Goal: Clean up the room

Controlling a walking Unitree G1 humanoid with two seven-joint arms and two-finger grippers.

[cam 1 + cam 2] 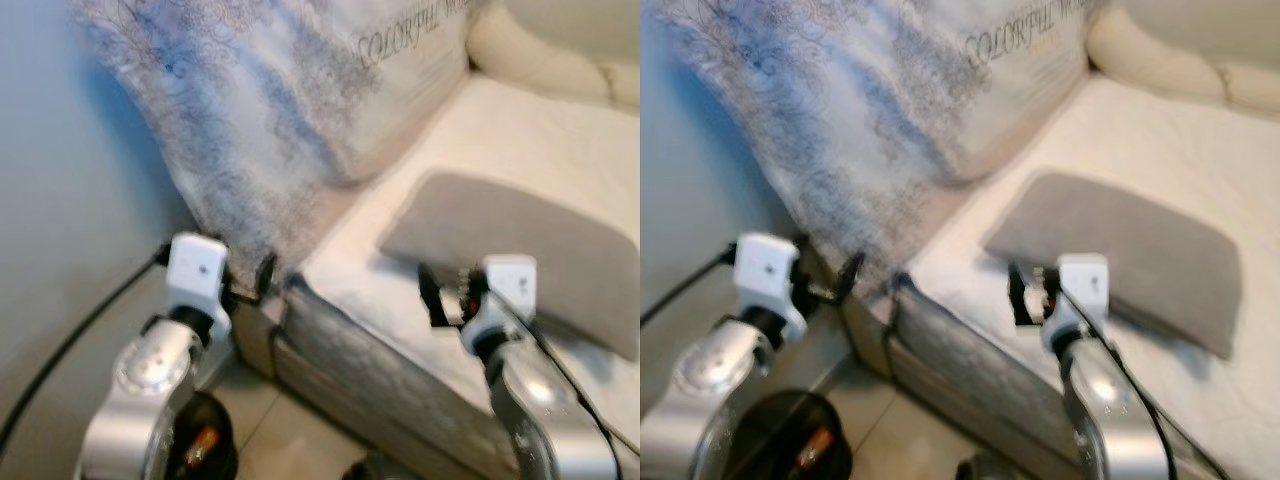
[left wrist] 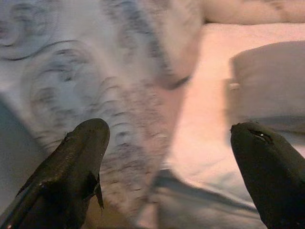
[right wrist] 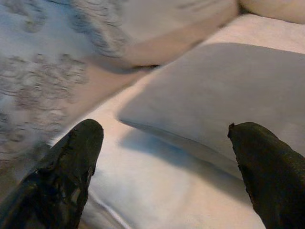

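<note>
Right wrist view shows the right gripper point(image 3: 162, 167) with jaws apart just before the grey pillow point(image 3: 219, 95) lying flat on the bed point(image 1: 540, 130), while the left gripper point(image 2: 167, 171), also apart, faces the patterned quilt point(image 1: 270, 110), probably to tidy both.

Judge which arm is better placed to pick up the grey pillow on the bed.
Right. The right end effector hovers open just at the near edge of the grey pillow, which lies straight ahead of it in its wrist view. The left end effector, also open, sits by the bed's corner, facing the patterned quilt.
</note>
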